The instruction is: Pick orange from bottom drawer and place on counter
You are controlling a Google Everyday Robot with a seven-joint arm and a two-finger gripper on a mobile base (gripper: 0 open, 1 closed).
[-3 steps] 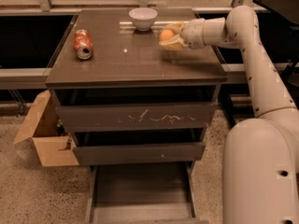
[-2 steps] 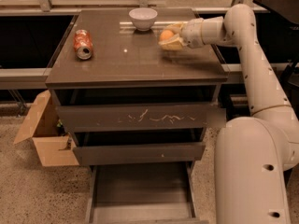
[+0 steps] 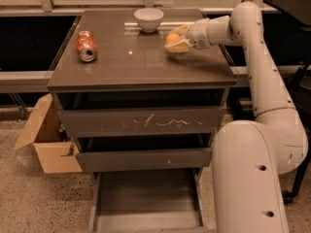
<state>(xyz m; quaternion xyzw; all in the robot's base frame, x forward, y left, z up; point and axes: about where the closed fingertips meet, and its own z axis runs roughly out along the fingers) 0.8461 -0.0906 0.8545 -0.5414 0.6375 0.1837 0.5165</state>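
Observation:
The orange sits between the fingers of my gripper over the right rear part of the counter. The gripper is opening and letting go of it at or just above the counter top; I cannot tell if it touches. The arm reaches in from the right. The bottom drawer is pulled open at the bottom of the view, and its dark tray shows nothing in it.
A white bowl stands at the back middle of the counter. A crushed red soda can lies on the left side. An open cardboard box sits on the floor left of the cabinet. The robot's body fills the lower right.
The gripper with the orange has stayed almost in place over the right rear of the counter. The robot's body has shifted slightly in the view.

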